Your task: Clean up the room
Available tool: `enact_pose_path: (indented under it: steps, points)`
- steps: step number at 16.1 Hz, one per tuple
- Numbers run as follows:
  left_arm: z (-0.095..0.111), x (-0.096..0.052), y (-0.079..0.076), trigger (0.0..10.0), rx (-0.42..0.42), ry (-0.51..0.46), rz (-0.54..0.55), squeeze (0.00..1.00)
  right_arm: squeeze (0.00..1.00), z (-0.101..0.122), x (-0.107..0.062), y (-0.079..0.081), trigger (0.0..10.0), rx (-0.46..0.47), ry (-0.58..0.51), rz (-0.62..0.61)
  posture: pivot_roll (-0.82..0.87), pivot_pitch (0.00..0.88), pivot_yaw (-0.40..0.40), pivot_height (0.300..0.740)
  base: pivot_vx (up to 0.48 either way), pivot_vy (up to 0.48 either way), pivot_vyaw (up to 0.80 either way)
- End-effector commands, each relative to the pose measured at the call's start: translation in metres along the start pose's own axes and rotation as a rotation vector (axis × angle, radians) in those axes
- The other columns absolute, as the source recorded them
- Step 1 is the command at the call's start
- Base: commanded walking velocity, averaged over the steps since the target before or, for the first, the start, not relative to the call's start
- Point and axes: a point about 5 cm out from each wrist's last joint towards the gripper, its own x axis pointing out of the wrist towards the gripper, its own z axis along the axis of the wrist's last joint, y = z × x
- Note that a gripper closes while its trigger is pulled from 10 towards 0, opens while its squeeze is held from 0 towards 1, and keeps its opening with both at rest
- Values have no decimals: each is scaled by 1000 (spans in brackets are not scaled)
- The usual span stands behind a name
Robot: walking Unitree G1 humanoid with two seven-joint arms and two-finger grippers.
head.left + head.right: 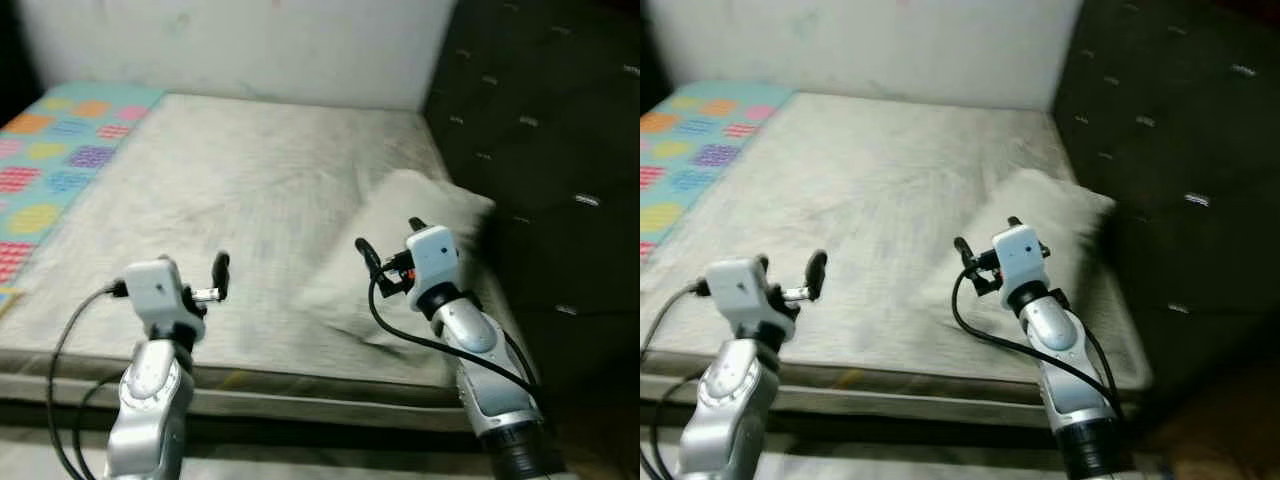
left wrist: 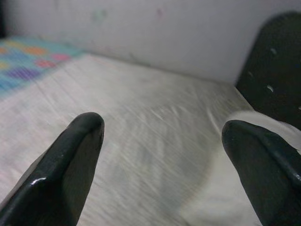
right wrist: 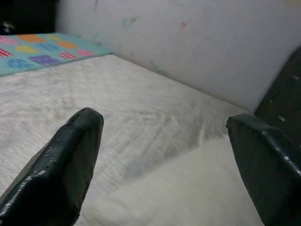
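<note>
A bed with a pale beige sheet (image 1: 220, 190) lies before me. A white pillow (image 1: 425, 198) rests askew on its right side, near the dark headboard. My right gripper (image 1: 390, 238) hovers open well above the pillow's near part, with nothing between its fingers; the right wrist view shows the pillow (image 3: 178, 188) under that gripper (image 3: 164, 117). My left gripper (image 1: 195, 270) is open and empty above the sheet near the bed's front edge, left of the pillow. In the left wrist view the pillow (image 2: 221, 188) lies beside the wide-apart fingers (image 2: 70, 165).
A dark tufted headboard (image 1: 540, 120) stands along the right. A colourful patterned blanket (image 1: 50, 150) covers the bed's far left. A white wall (image 1: 250, 45) closes the back. The mattress front edge (image 1: 300, 380) runs just below both arms.
</note>
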Motion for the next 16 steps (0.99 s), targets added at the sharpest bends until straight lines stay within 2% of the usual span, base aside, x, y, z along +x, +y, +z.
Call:
enact_pose_path:
  steps: [1,7,13,16]
  points:
    - [4,2,-2,10000,9,-17,-19,0,0,4,1,-4,10000,-6,-12,-7,-155,0,-29,740,0,0,0]
    - [8,-1,-9,10000,-6,-48,-79,0,0,3,0,-6,10000,-6,-8,-5,-157,0,-31,740,0,0,0]
    - [9,-1,-9,10000,-10,-53,-84,0,0,2,0,-6,10000,3,0,-10,-157,0,-32,740,318,0,0]
    - [10,0,-9,10000,-7,-58,-85,0,0,1,0,-7,10000,3,0,-15,-156,0,-30,740,338,0,-317]
